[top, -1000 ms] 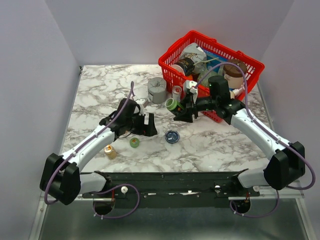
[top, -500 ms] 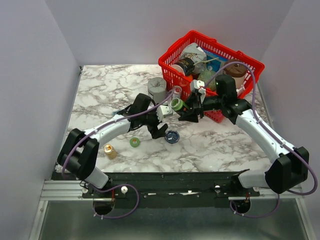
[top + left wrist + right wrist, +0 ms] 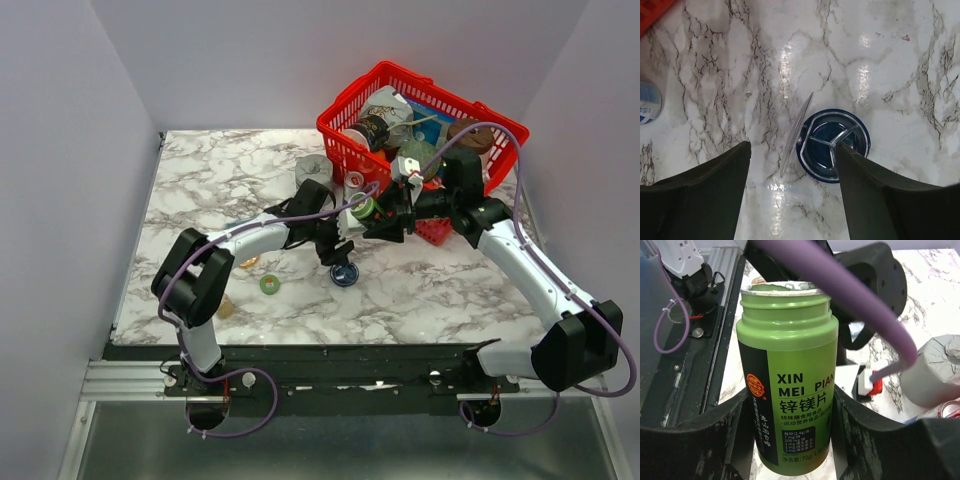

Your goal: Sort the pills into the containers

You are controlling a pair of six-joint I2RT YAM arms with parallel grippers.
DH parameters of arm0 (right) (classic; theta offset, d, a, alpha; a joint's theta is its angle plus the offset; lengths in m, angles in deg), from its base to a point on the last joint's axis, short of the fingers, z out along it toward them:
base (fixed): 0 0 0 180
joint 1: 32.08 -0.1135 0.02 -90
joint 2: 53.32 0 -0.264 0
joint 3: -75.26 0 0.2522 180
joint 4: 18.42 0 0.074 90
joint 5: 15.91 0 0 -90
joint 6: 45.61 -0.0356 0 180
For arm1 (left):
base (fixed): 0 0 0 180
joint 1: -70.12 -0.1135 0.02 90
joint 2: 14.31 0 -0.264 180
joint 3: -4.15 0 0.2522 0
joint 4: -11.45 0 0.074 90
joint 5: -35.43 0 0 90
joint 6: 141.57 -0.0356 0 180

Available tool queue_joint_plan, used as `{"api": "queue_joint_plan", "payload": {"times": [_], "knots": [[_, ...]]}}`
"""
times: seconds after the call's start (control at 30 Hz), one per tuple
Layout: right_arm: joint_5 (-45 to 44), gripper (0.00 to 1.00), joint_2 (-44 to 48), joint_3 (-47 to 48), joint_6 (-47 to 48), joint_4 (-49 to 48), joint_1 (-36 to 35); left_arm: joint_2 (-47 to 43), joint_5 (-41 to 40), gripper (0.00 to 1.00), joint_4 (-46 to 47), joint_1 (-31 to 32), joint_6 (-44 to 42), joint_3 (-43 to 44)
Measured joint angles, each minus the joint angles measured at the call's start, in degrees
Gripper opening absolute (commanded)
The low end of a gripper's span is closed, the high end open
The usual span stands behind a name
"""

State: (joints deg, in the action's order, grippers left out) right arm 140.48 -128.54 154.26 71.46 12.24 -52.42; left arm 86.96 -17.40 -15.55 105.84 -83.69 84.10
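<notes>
When I look down from the top camera, the biggest thing I see is the marble table point(image 3: 200, 190), which fills the middle of the picture. A red basket point(image 3: 335, 148) full of stuff sits at the upper right.

My left arm point(image 3: 250, 238) reaches from the lower left to the middle. My right arm point(image 3: 520, 260) comes in from the lower right. The two arms nearly meet in the middle.

A grey block point(image 3: 308, 168) peeks out just above the left arm, beside the basket.

My right gripper point(image 3: 790, 405) has its fingers tight on both sides of a green bottle point(image 3: 787, 340). The bottle has no cap on.

My left gripper point(image 3: 792, 146) hangs over the blue dish point(image 3: 826, 147). Its fingers are apart and hold nothing. In the wrist picture the right finger point(image 3: 890, 195) covers the dish's right edge. The left finger point(image 3: 695, 195) is off to the side, over bare table.

The blue dish point(image 3: 344, 275) lies just below the middle of the top picture. The orange dish point(image 3: 248, 262) lies to its left, close under the left arm. A green cap point(image 3: 270, 284) lies between them, a bit lower.

A thin clear disc point(image 3: 796, 135) stands tilted on its edge against the left rim of the blue dish, between my left fingers.
</notes>
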Motion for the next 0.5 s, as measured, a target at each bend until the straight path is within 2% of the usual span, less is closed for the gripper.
{"api": "queue_joint_plan", "payload": {"times": [0.13,0.17,0.23,0.27,0.37,0.5], "knots": [[0.7,0.11,0.0,0.0,0.0,0.0,0.3,2.1,0.2,0.47,-0.3,0.3,0.2,0.9],[0.8,0.11,0.0,0.0,0.0,0.0,0.4,2.6,0.2,0.39,-0.4,0.4,0.5,0.9],[1.0,0.11,0.0,0.0,0.0,0.0,0.6,3.1,0.2,0.31,-0.7,0.4,0.8,1.0],[1.1,0.11,0.0,0.0,0.0,0.0,0.6,3.3,0.2,0.22,-0.7,0.5,0.7,1.0],[1.3,0.11,0.0,0.0,0.0,0.0,0.8,3.5,-0.5,0.06,-0.7,0.7,1.8,1.1],[1.7,0.11,0.0,0.0,0.0,0.0,1.1,3.3,-2.9,0.00,1.0,0.9,4.4,0.7]]}}
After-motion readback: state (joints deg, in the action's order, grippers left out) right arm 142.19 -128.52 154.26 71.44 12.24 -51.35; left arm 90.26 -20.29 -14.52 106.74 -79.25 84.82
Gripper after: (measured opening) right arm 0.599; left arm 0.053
